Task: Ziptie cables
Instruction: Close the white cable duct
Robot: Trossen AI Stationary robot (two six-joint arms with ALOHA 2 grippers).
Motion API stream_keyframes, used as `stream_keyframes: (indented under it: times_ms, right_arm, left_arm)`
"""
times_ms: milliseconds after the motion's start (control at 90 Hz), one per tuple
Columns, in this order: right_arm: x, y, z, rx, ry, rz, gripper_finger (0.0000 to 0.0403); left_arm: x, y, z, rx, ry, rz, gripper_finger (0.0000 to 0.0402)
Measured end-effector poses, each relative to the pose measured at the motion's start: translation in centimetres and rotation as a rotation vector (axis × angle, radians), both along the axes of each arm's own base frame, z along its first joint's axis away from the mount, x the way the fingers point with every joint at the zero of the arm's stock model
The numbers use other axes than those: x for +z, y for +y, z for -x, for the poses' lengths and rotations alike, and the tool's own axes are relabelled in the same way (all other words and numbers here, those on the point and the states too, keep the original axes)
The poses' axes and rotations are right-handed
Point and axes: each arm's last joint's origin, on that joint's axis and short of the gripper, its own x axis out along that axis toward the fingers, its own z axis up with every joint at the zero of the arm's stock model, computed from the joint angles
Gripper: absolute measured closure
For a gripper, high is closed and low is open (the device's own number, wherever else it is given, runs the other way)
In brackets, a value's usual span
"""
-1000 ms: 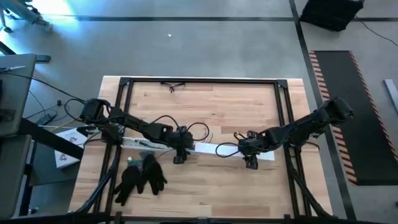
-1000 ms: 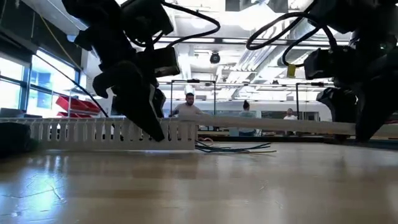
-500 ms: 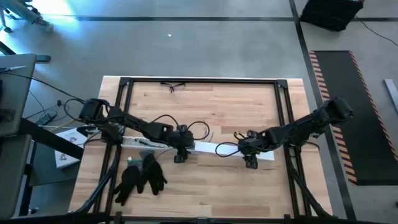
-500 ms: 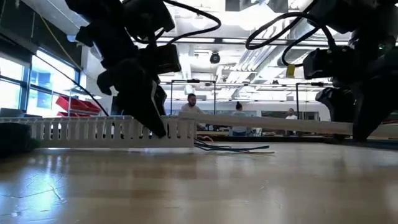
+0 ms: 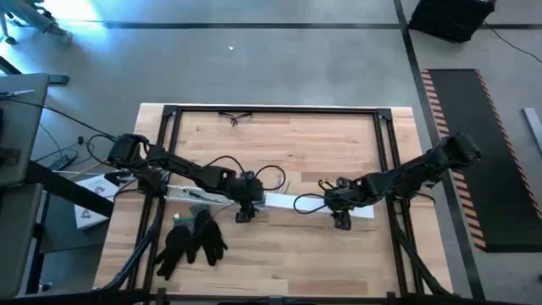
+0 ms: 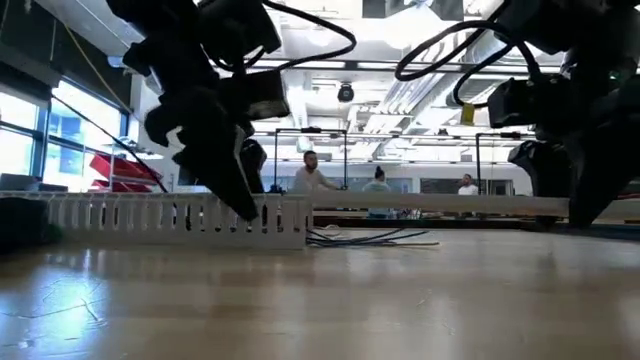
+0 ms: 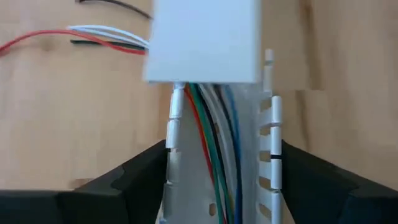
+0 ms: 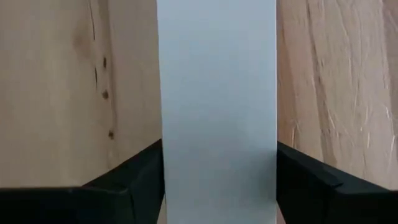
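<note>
A long white slotted channel (image 5: 199,195) lies across the table's middle, with a flat white cover strip (image 5: 305,204) running from its right end. The cables (image 7: 214,143), red, green, black, grey and blue, lie inside the channel. Their ends (image 6: 375,238) spill onto the wood beyond the channel's end. My left gripper (image 5: 245,212) is shut on the channel near its right end. My right gripper (image 5: 341,219) is shut on the cover strip (image 8: 217,93) farther right. My left gripper pinches the slotted channel across its width, one finger (image 7: 134,180) on each outer slotted wall (image 7: 173,149), just short of where the cover begins. The fingers come from above and lie across the channel. The channel rests on the table. My right gripper pinches the cover strip by its two long edges (image 8: 163,155), one finger (image 8: 130,183) on each side. The fingers lie across the strip. In the low view the strip (image 6: 440,205) runs level, a little above the table.
A pair of black gloves (image 5: 190,241) lies near the front left. A small bunch of black zip ties lies at the far edge. Black frame rails (image 5: 389,152) border the table. People stand in the room beyond the table (image 6: 310,172). There is bare wood in front of and behind the channel.
My left gripper has gone a little toward the table's left edge. The channel's right end and the cable ends have slid with it along the table. The cover strip has stayed where it was in my right gripper.
</note>
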Motion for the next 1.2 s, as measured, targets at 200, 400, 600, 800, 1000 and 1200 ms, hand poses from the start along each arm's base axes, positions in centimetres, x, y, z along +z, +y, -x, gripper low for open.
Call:
stream_keyframes:
  times_ms: [200, 400, 600, 800, 1000, 1200]
  right_arm:
    - [0.0, 0.0, 0.0, 0.001, 0.000, 0.000, 0.0171]
    - [0.0, 0.0, 0.1, 0.016, 0.006, 0.007, 0.0171]
    - [0.0, 0.4, 0.3, 0.054, 0.007, 0.050, 0.0171]
    - [0.0, 0.4, 0.3, 0.056, 0.007, 0.052, 0.0171]
    - [0.2, 0.3, 0.4, 0.051, 0.001, 0.047, 0.0171]
    - [1.5, 0.1, 1.2, 0.051, -0.027, 0.038, 0.0171]
  left_arm:
    - [0.1, 0.1, -0.1, 0.036, -0.008, -0.018, 0.0144]
    - [0.4, 0.1, -0.4, 0.045, -0.018, -0.017, 0.0144]
    - [0.4, 0.1, -0.3, 0.044, -0.012, -0.015, 0.0144]
    - [0.6, 0.1, -0.6, 0.045, -0.043, -0.011, 0.0144]
    - [0.8, 0.0, -0.9, 0.047, -0.084, 0.000, 0.0144]
    - [0.8, -0.1, -1.2, 0.057, -0.113, 0.015, 0.0144]
